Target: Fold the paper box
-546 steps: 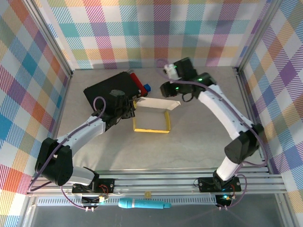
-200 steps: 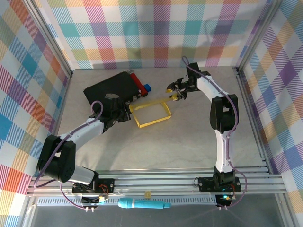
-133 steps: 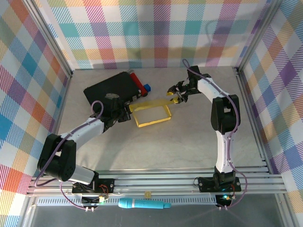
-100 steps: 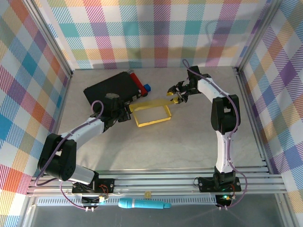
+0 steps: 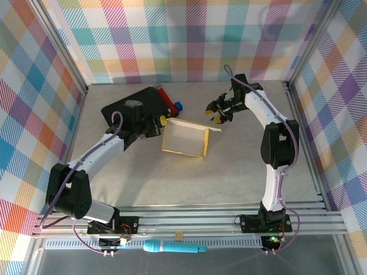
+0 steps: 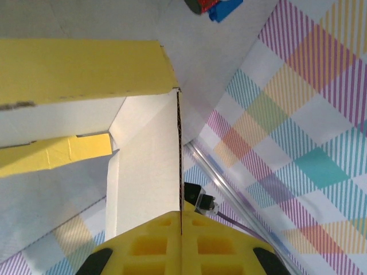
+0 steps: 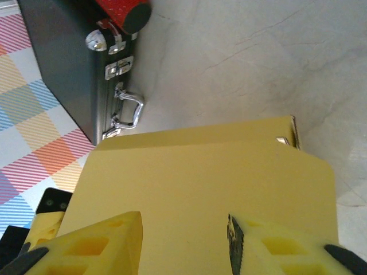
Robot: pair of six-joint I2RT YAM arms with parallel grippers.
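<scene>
Top view: the paper box [image 5: 184,138] sits mid-table [image 5: 229,172], pale inside facing up, walls partly raised, just right of the black case [image 5: 133,107]. A red cylinder [image 5: 163,94] and a small blue item [image 5: 178,106] lie at the case's far corner, clear of the work.

Left gripper [image 5: 156,123] is at the box's left wall. In the left wrist view the card edge runs straight between the yellow pads [image 6: 149,243] — jaws closed onto the wall, pinching it. Judged purpose: anchor the box and keep that side upright so it does not slide while the other side is worked.

Right gripper [image 5: 217,112] hovers at the far right corner, over the flap. The right wrist view shows its fingers [image 7: 92,249] spread apart, the yellow panel lying face-on beyond them — nothing gripped.

Judgement: the fold is partway along; the corner flap is not yet tucked. The next move likely needs the right gripper to press or pinch that flap inward. Risk: thin card may buckle off-crease.
</scene>
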